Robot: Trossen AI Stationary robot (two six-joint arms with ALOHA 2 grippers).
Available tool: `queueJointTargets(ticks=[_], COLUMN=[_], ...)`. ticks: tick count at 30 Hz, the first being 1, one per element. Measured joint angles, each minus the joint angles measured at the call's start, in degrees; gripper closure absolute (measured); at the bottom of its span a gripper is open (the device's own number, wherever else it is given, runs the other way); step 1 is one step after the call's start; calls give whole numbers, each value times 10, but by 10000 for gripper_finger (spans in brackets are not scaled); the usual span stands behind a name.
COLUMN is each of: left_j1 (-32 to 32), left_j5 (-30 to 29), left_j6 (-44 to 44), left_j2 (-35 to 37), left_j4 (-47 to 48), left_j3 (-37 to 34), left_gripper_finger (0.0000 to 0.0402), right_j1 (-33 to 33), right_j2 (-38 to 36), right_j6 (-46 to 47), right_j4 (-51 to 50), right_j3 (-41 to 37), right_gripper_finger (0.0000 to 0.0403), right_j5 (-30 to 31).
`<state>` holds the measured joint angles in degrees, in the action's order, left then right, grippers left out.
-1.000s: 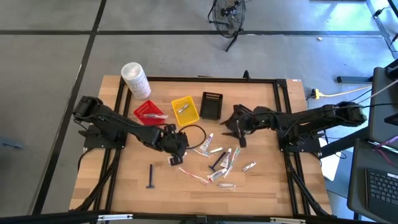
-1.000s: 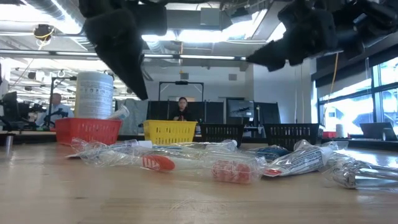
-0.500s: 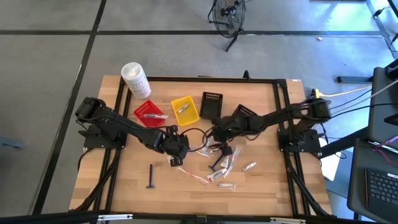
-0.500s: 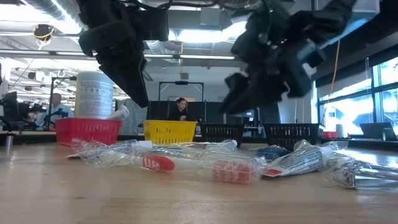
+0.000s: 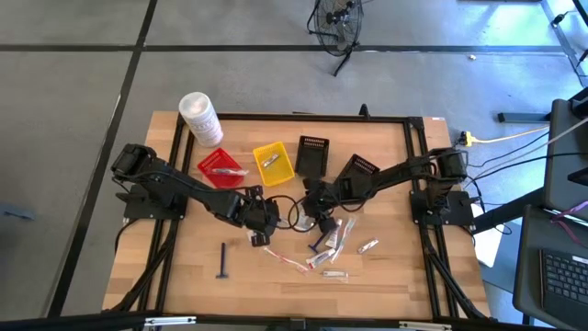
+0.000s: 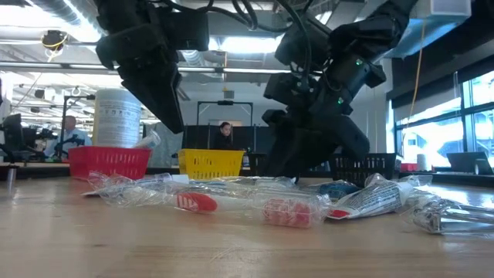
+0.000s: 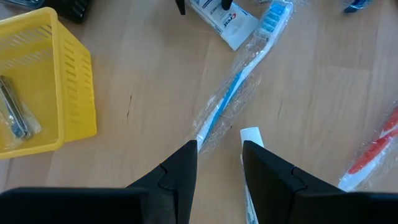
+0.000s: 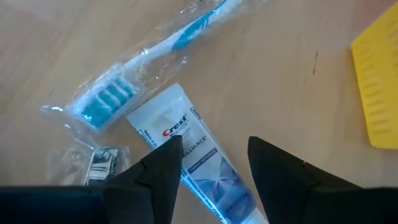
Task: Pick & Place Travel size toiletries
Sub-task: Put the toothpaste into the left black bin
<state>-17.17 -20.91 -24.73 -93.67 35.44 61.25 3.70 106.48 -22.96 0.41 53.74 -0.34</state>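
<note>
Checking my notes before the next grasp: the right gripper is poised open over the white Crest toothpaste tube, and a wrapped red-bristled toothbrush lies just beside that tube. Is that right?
Not quite. The right gripper is poised open over the white Crest toothpaste tube, but the clear-wrapped toothbrush beside it has blue bristles and a blue-and-white handle, not red. The right wrist view shows this.

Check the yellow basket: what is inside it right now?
The yellow basket holds one slim clear-wrapped item with a dark metallic stick inside, lying along its floor. The left wrist view cuts off part of the basket, and the high view shows only that single item.
</note>
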Motion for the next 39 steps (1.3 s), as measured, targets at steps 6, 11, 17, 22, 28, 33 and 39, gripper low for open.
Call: queueJointTargets(ticks=[6,11,17,22,28,33,39], left_j1=[0,0,0,0,0,0,0], left_j5=[0,0,0,0,0,0,0], left_j6=[0,0,0,0,0,0,5], left_j2=[0,0,0,0,0,0,0], left_j4=[-1,-1,-6,-10,-11,-11,-11], left_j3=[0,0,0,0,0,0,0], left_gripper_finger=[277,277,277,277,277,277,277], right_j1=[1,7,18,17,17,16,9], right_j2=[-2,-10,-46,-60,-35,-23,-18], right_j6=[0,0,-1,0,-2,-13,-22], right_j4=[-2,-11,-22,-61,-68,-59,-56], right_j3=[0,-1,-1,-1,-1,0,0], right_gripper_finger=[191,178,183,198,204,197,193], right_j5=[0,1,0,-1,-1,23,46])
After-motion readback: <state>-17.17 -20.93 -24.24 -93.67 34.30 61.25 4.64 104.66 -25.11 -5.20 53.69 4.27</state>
